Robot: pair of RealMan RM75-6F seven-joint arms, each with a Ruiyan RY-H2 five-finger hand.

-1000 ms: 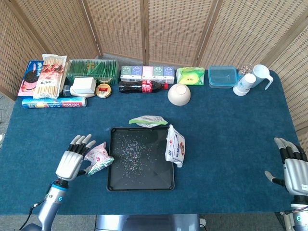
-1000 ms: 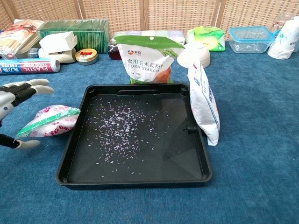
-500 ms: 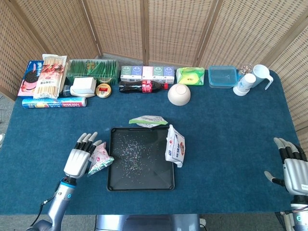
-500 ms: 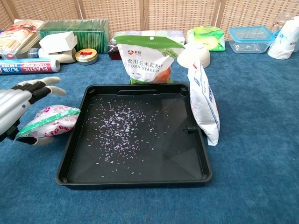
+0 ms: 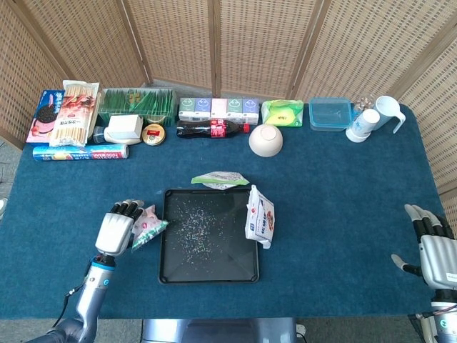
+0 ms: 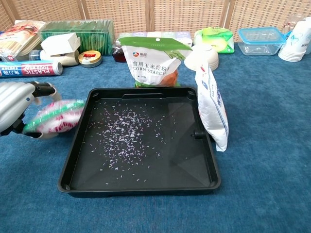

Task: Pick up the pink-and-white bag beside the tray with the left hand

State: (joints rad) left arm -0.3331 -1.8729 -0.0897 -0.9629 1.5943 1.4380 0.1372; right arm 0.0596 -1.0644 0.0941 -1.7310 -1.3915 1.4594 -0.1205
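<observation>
Chest view shows the left hand (image 6: 17,104) wrapped around the pink-and-white bag (image 6: 57,116) just off the tray (image 6: 77,145) at its 9 o'clock side, fingers curled over the top of the bag and the thumb tucked beneath it, so the bag is gripped rather than merely touched. The step in hand looks like the close of the grasp with the lift just starting: the bag seems to sit tilted and a little clear of the blue cloth, though whether its underside has fully left the table cannot be told from here. From the head view the same left hand (image 5: 118,230) sits at 9 o'clock of the tray (image 5: 208,275), with the bag (image 5: 148,225) poking out toward the tray rim. The next move probably calls for a straight rise, holding the grip firm and keeping the bag's free end from catching the tray wall beside it. The bag is a soft, plump pouch, white with pink-red print and a green band along its upper seam; it looks squashed under the fingers, so it will likely sag and shift if held loosely. The right hand (image 5: 434,246) hovers at the table's far 3 o'clock edge, fingers apart and holding nothing.
</observation>
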